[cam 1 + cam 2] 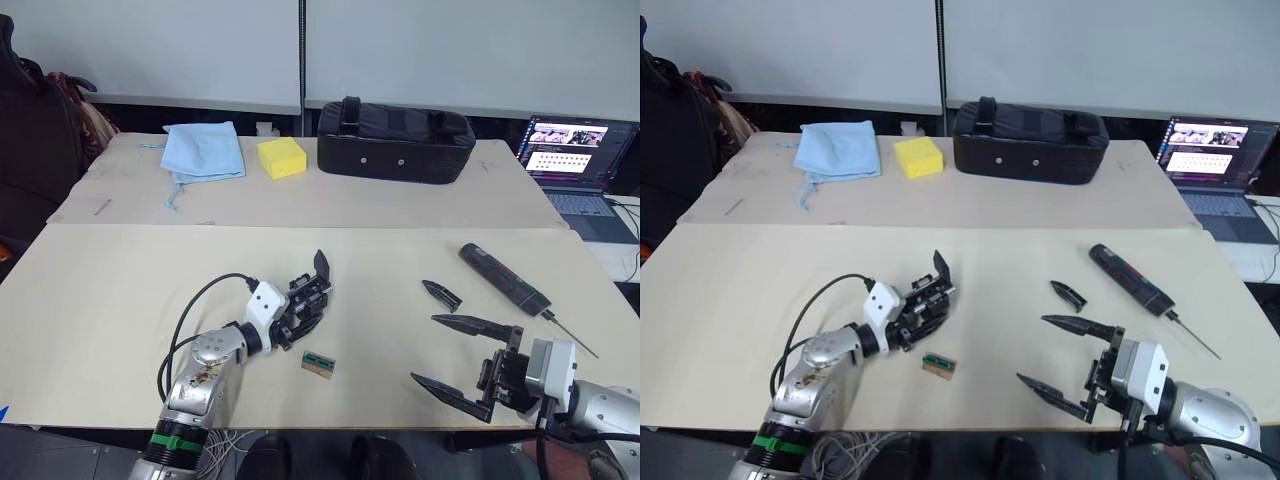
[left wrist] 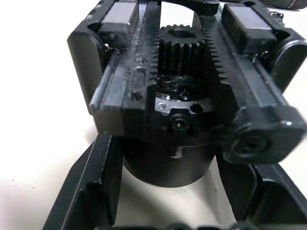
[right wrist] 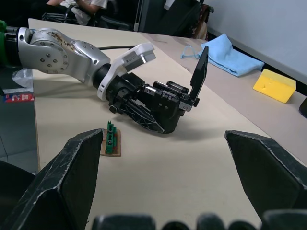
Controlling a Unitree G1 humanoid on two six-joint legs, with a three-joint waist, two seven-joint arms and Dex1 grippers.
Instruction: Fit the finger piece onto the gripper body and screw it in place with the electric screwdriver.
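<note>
Lower centre-left of the head view, the left claw (image 1: 300, 322) is clamped around the gripper body (image 1: 312, 292), whose pointed finger stands upright. A small green circuit board (image 1: 318, 364) lies just beside it on the tabletop (image 1: 120, 300). Lower right, the right claw (image 1: 448, 352) hangs spread wide and empty. The finger piece (image 1: 441, 294) lies right of centre, the electric screwdriver (image 1: 505, 280) further right.

Blue cloth (image 1: 204, 150), yellow sponge (image 1: 281, 157)

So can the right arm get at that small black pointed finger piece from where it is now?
Probably yes. The right tool is open and holds nothing, and the small black pointed plastic finger piece lies just beyond its fingertips on bare tabletop. The long black electric screwdriver lies off to the side, apart from it.
</note>
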